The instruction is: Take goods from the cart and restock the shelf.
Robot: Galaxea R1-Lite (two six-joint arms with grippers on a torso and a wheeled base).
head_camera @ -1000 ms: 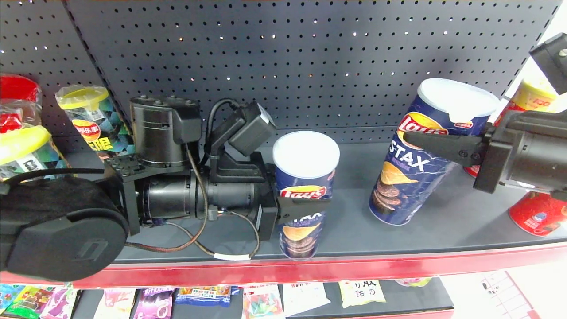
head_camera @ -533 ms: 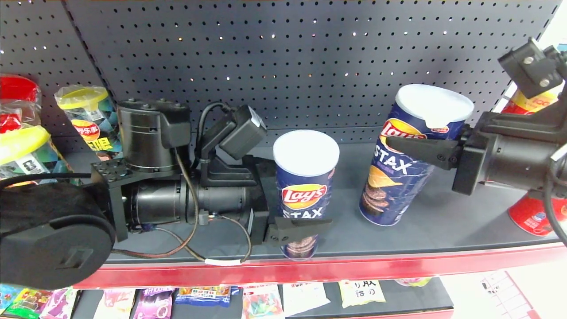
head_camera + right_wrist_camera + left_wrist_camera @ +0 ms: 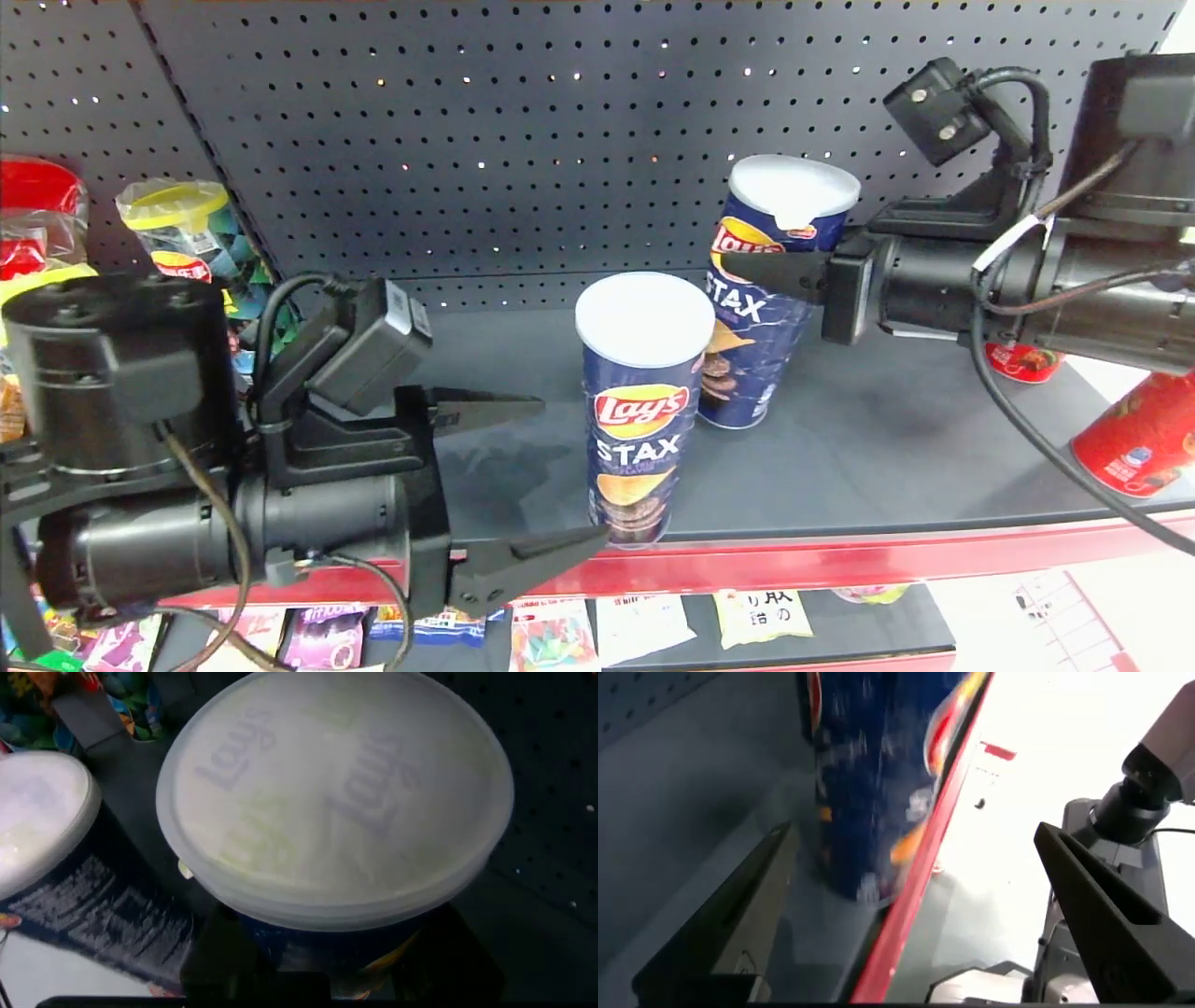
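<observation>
A blue chip can (image 3: 644,420) with a white lid stands upright at the front edge of the grey shelf (image 3: 887,448). My left gripper (image 3: 571,469) is open just left of it, one finger over the shelf and one along the red lip, touching nothing. In the left wrist view the same can (image 3: 868,784) stands beyond the spread fingers (image 3: 738,924). A second blue can (image 3: 766,280) leans behind and to the right of the first, with my right gripper (image 3: 756,257) shut on its upper part. The right wrist view looks down on its lid (image 3: 336,793), with the first can's lid (image 3: 37,812) beside it.
Yellow-lidded cans (image 3: 177,233) stand at the shelf's far left and red cans (image 3: 1134,439) at its far right. A dark pegboard (image 3: 560,140) backs the shelf. Snack packets (image 3: 560,635) hang below the red lip (image 3: 840,560). Open shelf lies right of the blue cans.
My left gripper let go of the front can, opened and drew back to the left. My right gripper carried the second can left and deeper, close behind the first.
</observation>
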